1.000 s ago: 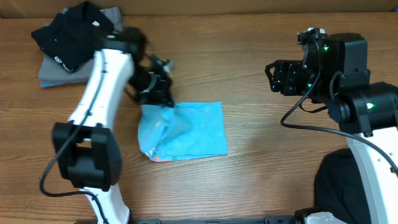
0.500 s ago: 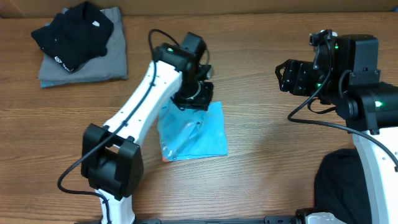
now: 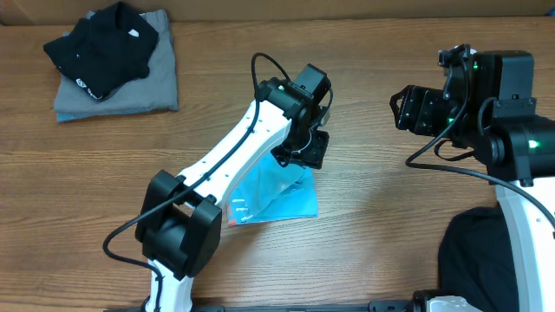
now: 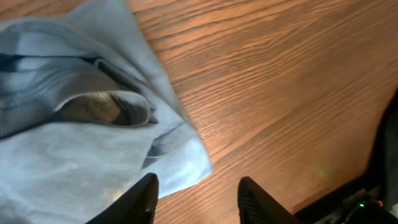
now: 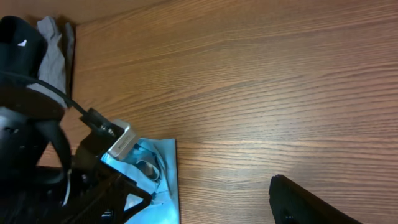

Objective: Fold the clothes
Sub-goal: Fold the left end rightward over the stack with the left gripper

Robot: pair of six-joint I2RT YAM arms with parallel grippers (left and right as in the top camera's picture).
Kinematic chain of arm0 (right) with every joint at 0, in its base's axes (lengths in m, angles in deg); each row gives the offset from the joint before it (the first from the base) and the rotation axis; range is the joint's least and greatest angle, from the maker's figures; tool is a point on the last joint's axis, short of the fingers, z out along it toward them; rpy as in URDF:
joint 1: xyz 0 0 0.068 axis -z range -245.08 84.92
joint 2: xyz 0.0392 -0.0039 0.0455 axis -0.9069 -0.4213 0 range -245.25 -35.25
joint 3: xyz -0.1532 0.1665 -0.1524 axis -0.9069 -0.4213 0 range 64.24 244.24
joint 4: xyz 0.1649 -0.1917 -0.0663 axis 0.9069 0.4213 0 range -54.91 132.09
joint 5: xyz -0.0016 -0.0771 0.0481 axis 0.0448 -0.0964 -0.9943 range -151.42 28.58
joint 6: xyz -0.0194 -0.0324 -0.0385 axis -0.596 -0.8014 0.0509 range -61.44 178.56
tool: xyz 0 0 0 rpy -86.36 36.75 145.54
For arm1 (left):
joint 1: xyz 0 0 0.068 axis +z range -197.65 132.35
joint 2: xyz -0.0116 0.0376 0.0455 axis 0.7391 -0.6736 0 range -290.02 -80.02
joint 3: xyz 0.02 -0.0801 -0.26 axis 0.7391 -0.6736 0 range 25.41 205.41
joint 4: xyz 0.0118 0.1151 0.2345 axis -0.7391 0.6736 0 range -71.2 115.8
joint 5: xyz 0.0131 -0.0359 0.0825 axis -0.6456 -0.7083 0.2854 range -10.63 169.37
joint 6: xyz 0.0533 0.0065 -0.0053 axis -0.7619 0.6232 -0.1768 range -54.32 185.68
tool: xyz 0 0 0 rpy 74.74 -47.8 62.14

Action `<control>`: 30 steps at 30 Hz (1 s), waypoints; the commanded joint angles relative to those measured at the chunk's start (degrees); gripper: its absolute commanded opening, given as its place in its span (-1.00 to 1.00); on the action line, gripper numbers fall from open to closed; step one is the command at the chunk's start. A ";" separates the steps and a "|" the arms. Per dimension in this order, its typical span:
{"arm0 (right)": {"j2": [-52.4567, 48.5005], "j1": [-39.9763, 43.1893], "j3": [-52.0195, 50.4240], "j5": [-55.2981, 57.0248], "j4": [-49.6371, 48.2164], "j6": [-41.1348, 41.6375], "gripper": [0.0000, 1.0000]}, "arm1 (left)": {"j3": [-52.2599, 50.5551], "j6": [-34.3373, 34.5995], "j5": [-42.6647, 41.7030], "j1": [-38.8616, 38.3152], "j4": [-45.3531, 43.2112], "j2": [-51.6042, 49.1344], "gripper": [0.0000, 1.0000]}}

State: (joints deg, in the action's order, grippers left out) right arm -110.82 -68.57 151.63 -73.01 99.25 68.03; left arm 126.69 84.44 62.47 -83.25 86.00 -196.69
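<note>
Clothes here means chiefly the light blue T-shirt (image 3: 276, 204), which lies in a compact, rumpled packet near the middle of the wooden table (image 3: 381, 208), mostly hidden from above by the left arm reaching over it. The left gripper (image 3: 301, 154) hangs over the shirt's far right corner; its wrist view shows the fingers (image 4: 144, 198) standing apart with bare wood between them and the fabric's corner just beside the left one, so nothing is clamped. The right gripper (image 3: 401, 108) hangs well to the right, above bare table, its jaws apart and empty. A black garment (image 3: 100, 43) sits on a folded grey garment (image 3: 152, 87) at the far left, and another dark garment (image 3: 473, 256) lies at the near right edge. The step in hand looks like the letting-go at the end of a fold on the blue shirt. The next move probably calls for lifting the left claw straight up so that the loose corner is not dragged, then checking whether the bunched layers need smoothing or another fold before the shirt joins the far left stack
</note>
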 commanded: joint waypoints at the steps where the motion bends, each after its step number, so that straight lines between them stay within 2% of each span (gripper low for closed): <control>1: 0.74 0.20 1.70 0.20 0.33 0.50 0.55 | 3.13 -0.76 1.05 1.88 1.88 -0.61 -0.21; 3: 0.09 0.20 1.70 -0.35 0.94 0.52 0.57 | 6.91 -2.05 3.30 4.55 7.04 -0.59 -0.26; 7: -1.38 0.20 1.70 -2.32 3.13 0.52 0.54 | 13.73 -3.96 10.71 10.34 17.44 -0.59 -0.23; 11: -1.66 0.20 1.70 -2.62 4.11 0.52 0.50 | 13.42 -7.87 11.61 16.50 22.12 -0.68 -0.29; 12: -1.64 0.20 1.70 -2.64 4.09 0.55 0.50 | 12.11 -8.31 11.54 18.12 22.10 -0.68 -0.28; 14: -1.64 0.20 1.70 -2.64 4.15 0.55 0.50 | 9.27 -9.18 9.75 20.79 21.40 -0.68 -0.13; 17: -1.64 0.20 1.70 -2.64 4.13 0.55 0.50 | 3.45 -14.29 0.98 23.61 19.04 -0.70 0.05; 20: -1.64 0.20 1.70 -2.62 4.09 0.55 0.50 | -2.89 -17.33 -4.15 24.87 16.35 -0.70 0.08; 25: -1.66 0.20 1.70 -2.62 3.85 0.55 0.51 | -9.33 -18.34 -10.08 24.37 9.64 -0.70 -0.05; 28: -1.66 0.20 1.70 -2.62 3.72 0.55 0.51 | -10.82 -18.62 -10.19 23.30 8.35 -0.70 -0.07; 30: -1.64 0.20 1.70 -2.60 3.69 0.52 0.51 | -11.19 -18.62 -9.68 22.36 8.15 -0.70 -0.30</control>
State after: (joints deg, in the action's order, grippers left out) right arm -112.68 -68.55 151.68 -75.18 103.28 68.41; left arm 116.35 67.86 55.76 -59.23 94.42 -197.65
